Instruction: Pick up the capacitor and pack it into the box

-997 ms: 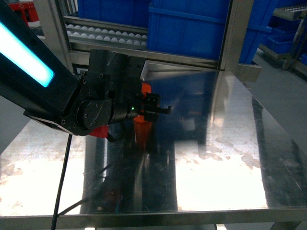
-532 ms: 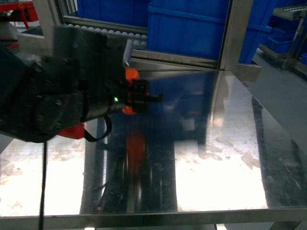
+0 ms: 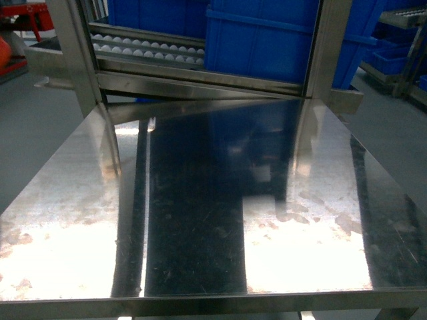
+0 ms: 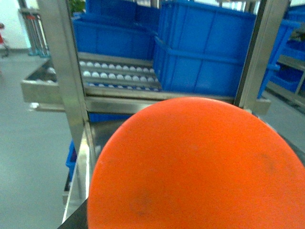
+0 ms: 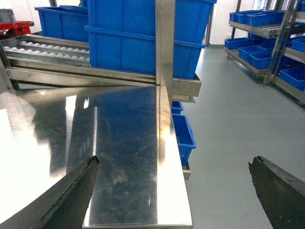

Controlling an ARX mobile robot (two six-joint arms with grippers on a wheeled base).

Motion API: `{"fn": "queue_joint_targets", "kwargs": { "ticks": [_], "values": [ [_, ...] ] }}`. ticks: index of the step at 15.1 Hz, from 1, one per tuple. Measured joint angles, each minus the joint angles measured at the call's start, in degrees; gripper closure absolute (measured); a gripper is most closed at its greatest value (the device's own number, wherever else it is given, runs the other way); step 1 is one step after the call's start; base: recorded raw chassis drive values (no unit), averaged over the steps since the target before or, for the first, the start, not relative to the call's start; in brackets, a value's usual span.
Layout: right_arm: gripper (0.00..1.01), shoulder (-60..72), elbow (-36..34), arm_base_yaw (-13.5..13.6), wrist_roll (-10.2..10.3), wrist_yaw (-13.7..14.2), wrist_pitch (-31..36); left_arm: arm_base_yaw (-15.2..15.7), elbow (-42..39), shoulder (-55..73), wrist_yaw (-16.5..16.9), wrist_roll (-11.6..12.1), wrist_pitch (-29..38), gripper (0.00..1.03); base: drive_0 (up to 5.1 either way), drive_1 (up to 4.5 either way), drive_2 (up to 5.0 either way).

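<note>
No box shows in any view. The head view holds only the bare steel table (image 3: 200, 200), with neither gripper in it. My right gripper (image 5: 174, 160) is open, its dark fingers (image 5: 71, 195) spread wide over the table's right edge (image 5: 167, 191), and nothing lies between them. A big rounded orange surface (image 4: 195, 167) fills the lower part of the left wrist view and hides the left jaws.
Blue crates (image 3: 260, 33) stand on a roller rack (image 3: 147, 47) behind the table, framed by steel posts (image 3: 320, 47). Small blue bins (image 5: 183, 131) sit below the table's right side. Shelves of blue bins (image 5: 267, 38) line the far right, across grey floor.
The left arm, which filled the left of the head view with its black gripper and the orange thing held in it, has swung away to the left and out of that view.
</note>
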Motion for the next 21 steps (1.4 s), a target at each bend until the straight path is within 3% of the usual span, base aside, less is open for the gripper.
{"fn": "queue_joint_targets", "kwargs": {
  "ticks": [2, 4, 6, 7, 12, 14, 21],
  "values": [
    [0.03, 0.0, 0.0, 0.0, 0.0, 0.0, 0.0, 2.4, -2.4, -11.2, -0.4, 0.0, -2.6, 0.59, 0.0, 0.0, 0.0],
    [0.03, 0.0, 0.0, 0.0, 0.0, 0.0, 0.0, 2.3, -2.3, -11.2, 0.0, 0.0, -2.6, 0.59, 0.0, 0.0, 0.0],
    [0.03, 0.0, 0.0, 0.0, 0.0, 0.0, 0.0, 2.5, -3.3, -13.5, -4.7, 0.2, -11.7, 0.59, 0.0, 0.0, 0.0],
    [0.03, 0.0, 0.0, 0.0, 0.0, 0.0, 0.0, 4.2, -6.0, -16.3, -4.6, 0.2, -11.3, 0.59, 0.0, 0.0, 0.0],
    [0.03, 0.0, 0.0, 0.0, 0.0, 0.0, 0.0, 8.9, -14.3, -24.6, -0.1, 0.2, -11.5, 0.59, 0.0, 0.0, 0.0],
    [0.03, 0.0, 0.0, 0.0, 0.0, 0.0, 0.0, 14.7, -16.6, -28.3, 5.2, 0.3, -12.9, 0.59, 0.0, 0.0, 0.0],
    [0.03, 0.0, 0.0, 0.0, 0.0, 0.0, 0.0, 14.5, -20.7, -38.2, 5.8, 0.4, -18.6, 0.59, 0.0, 0.0, 0.0]
  ]
}}
